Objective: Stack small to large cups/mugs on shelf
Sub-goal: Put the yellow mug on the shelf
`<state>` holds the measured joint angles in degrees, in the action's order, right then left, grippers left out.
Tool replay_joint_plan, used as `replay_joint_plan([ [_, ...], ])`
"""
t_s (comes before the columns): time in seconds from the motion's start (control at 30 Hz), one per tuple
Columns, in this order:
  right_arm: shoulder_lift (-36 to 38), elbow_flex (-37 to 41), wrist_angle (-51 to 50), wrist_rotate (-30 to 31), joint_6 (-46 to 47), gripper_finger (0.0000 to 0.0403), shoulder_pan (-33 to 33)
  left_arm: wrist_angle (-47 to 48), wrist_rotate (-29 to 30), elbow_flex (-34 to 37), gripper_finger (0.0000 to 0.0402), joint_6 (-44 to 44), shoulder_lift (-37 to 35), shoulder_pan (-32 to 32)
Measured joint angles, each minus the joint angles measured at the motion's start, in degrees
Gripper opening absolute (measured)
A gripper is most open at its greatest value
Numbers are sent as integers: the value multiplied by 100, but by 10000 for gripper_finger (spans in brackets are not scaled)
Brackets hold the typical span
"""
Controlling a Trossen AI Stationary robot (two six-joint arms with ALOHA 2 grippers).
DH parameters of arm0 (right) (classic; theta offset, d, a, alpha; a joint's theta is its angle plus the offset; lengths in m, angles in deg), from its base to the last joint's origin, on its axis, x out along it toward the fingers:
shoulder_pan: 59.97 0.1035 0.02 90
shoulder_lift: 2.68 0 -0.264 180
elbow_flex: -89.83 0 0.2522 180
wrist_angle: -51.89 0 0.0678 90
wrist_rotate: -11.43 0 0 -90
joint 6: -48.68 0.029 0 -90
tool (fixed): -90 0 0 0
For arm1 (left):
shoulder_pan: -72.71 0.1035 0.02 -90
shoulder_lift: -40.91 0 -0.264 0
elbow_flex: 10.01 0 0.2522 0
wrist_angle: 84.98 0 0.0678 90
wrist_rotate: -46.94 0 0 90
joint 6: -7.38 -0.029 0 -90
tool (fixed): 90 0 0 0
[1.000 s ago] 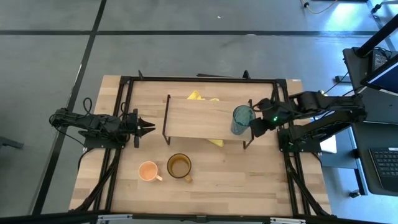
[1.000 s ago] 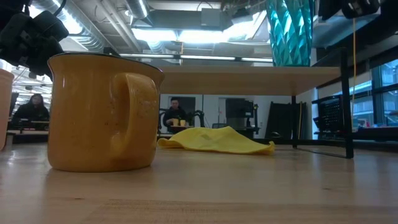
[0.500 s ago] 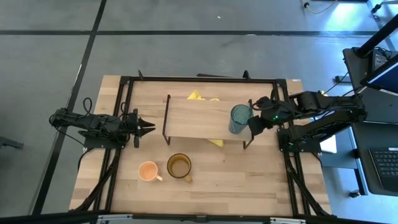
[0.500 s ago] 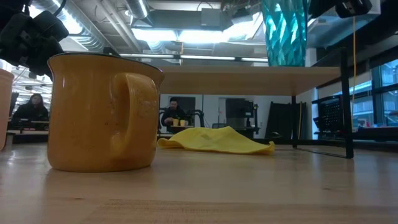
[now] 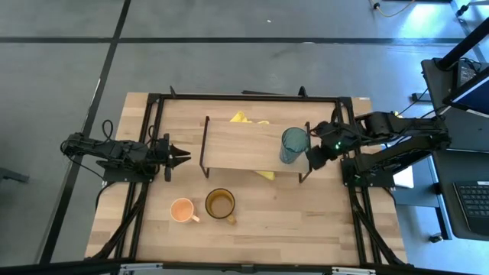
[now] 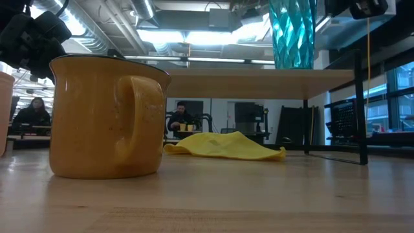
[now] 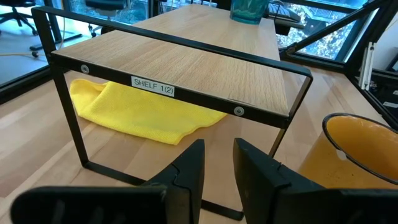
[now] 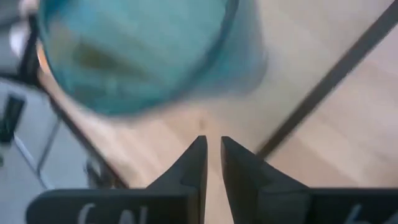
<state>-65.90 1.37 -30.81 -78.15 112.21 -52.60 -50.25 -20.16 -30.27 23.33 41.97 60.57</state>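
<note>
- A light-wood shelf (image 5: 244,145) on thin black legs stood in the middle of the overhead frame, on a wooden counter (image 5: 306,214).
- The teal tumbler (image 5: 294,145) stood upright at the right end of the shelf, close to its edge; in the low view it rose from the board at upper right.
- The right hand (image 5: 315,155) sat just right of the tumbler, apart from it, its fingers nearly pressed together and holding nothing.
- The small orange mug (image 5: 182,210) and the amber-brown mug (image 5: 220,204) stood side by side on the counter at lower centre of the overhead frame, below the shelf and not yet on it.
- The left hand (image 5: 182,156) waited at centre left, tips toward the shelf's left end, with a narrow gap between its fingers and nothing held.
- A yellow cloth (image 6: 223,147) lay under the shelf.
- Risk, as a judgement: the right hand was so close that a sideways swing could knock the tumbler off the near edge.
- A mug carried in too low might catch the shelf's front rail.
</note>
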Motion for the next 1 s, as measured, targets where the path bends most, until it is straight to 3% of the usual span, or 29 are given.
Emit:
replay_joint_plan([
  [0.17,0,-5,271,-1307,-576,49,449,-1,0,0,79,0,0,0],
  [0.27,-2,-24,1209,-1571,-841,49,935,0,0,0,79,0,0,0],
  [0.47,-2,-26,3559,-745,-1047,49,1600,0,-1,0,79,0,0,0],
  [0.67,-35,-39,5925,-202,-1942,49,1847,-1,-2,0,79,0,2,0],
  [1.0,-74,-37,6229,-142,-2536,49,1882,-2,-2,0,79,0,0,2],
])
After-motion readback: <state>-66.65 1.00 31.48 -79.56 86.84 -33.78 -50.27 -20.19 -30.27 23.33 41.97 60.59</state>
